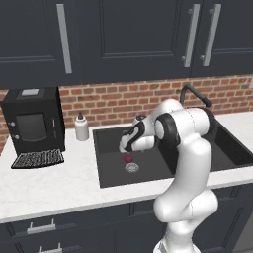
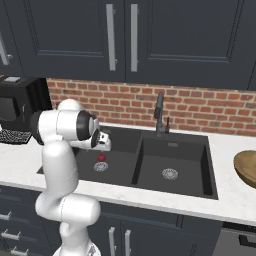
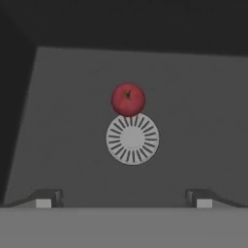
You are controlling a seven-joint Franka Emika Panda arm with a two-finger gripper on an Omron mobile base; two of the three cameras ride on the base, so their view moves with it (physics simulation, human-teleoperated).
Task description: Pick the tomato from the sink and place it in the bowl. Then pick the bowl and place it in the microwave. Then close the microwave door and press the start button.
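The tomato [image 3: 128,99] is being seen on the floor of the left basin of the sink [image 2: 150,172], lying just beside the round silver drain [image 3: 132,138] and touching its rim. The gripper [image 3: 123,198] is being held above the basin floor, pointed down, well clear of the tomato; its two fingertips [image 3: 48,197] are being kept wide apart with nothing between them. The bowl [image 2: 246,167] is being seen on the white counter [image 1: 49,185] to the right of the sink, partly cut off by the frame edge. A black coffee machine [image 1: 33,126] and a small white bottle [image 1: 81,127] are being noted on the counter left of the sink.
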